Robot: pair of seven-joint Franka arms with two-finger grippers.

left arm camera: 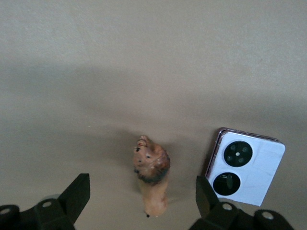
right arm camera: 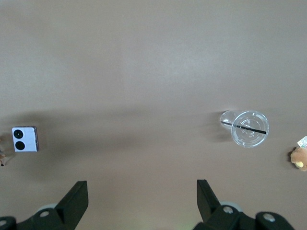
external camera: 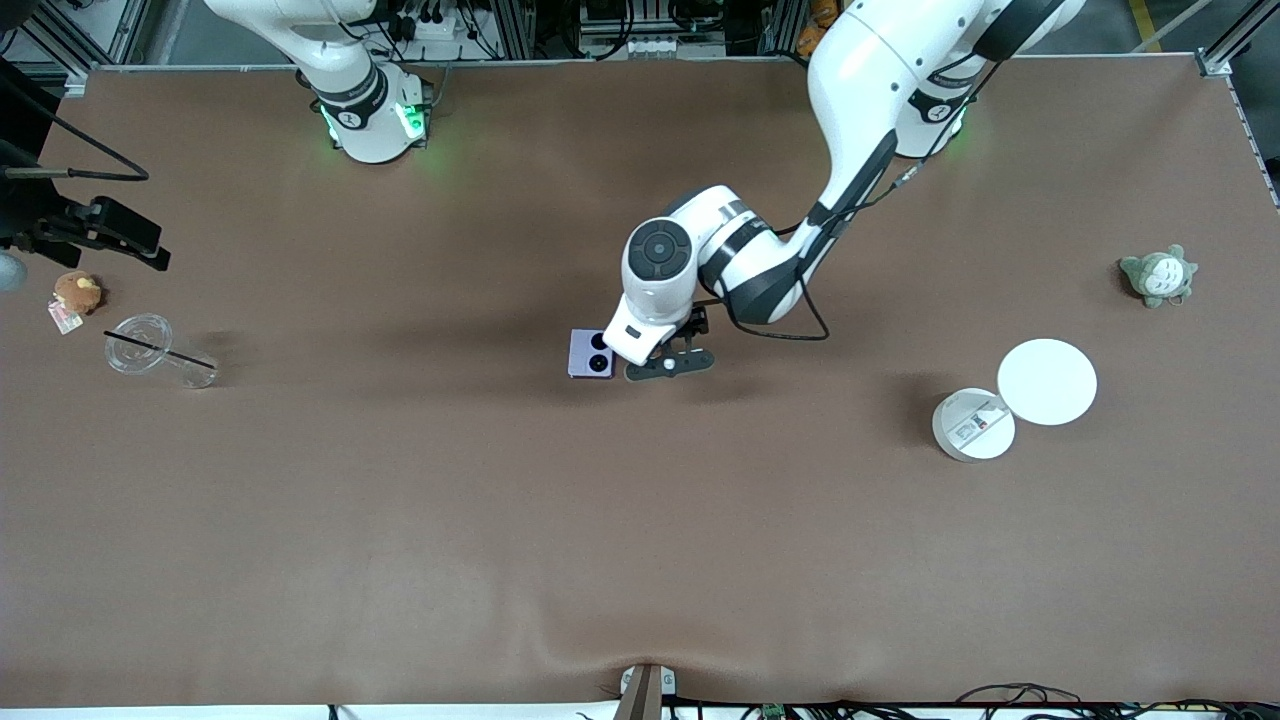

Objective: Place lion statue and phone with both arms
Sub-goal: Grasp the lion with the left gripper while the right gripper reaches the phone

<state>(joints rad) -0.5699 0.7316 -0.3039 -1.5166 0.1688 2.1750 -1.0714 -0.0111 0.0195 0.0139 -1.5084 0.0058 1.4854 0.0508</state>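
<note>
We see the left gripper (left arm camera: 143,201) low over the middle of the brown surface (external camera: 400,520), its fingers (left arm camera: 76,194) spread apart on either side of the small reddish-brown lion statue (left arm camera: 151,175), not touching it. Just beside the statue, toward the right arm's end, lies the squarish pale lavender phone (external camera: 590,353), flat. The right gripper (right arm camera: 142,201) waits above that end, fingers apart.

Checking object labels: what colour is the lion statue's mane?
Dark brown, on a tan-orange small lion figurine; clearest in the left wrist view.
</note>
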